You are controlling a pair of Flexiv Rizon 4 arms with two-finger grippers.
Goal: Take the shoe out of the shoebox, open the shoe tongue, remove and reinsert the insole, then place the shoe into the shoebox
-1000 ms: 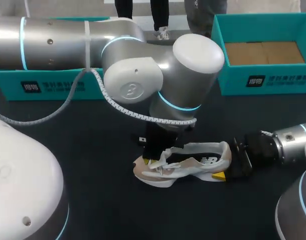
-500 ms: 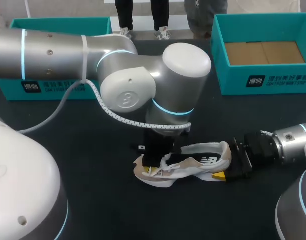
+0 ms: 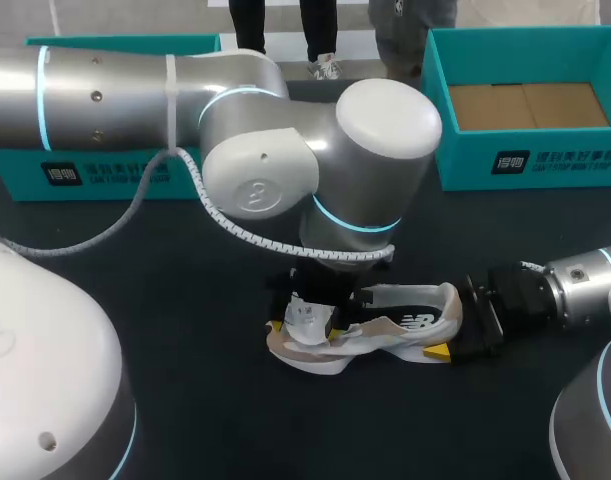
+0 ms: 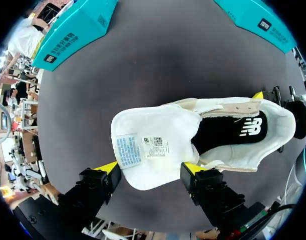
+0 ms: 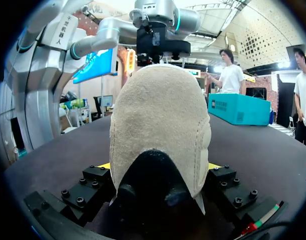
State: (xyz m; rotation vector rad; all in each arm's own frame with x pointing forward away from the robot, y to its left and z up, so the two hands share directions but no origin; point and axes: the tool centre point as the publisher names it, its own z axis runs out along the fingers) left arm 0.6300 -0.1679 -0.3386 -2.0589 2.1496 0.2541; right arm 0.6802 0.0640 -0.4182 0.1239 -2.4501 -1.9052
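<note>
Sneaker (image 3: 395, 330) in white mesh and beige suede sits on its sole on the dark, matte table (image 3: 185, 300), well short of the teal cardboard shoebox (image 3: 525, 160) with its plain brown floor. The right gripper (image 5: 158, 167) clamps the rounded suede heel from both sides, yellow tips pressed to it. Over the toe end hangs the left gripper (image 4: 150, 170), spread wide. The padded white tongue (image 4: 153, 150) is flipped forward between its tips, underside up with two printed labels showing, flat and uncreased – nothing pinches it. Behind the tongue the mouth gapes on a smooth black insole (image 4: 228, 132). A second teal carton (image 3: 105, 175) stands at the table's far left.
</note>
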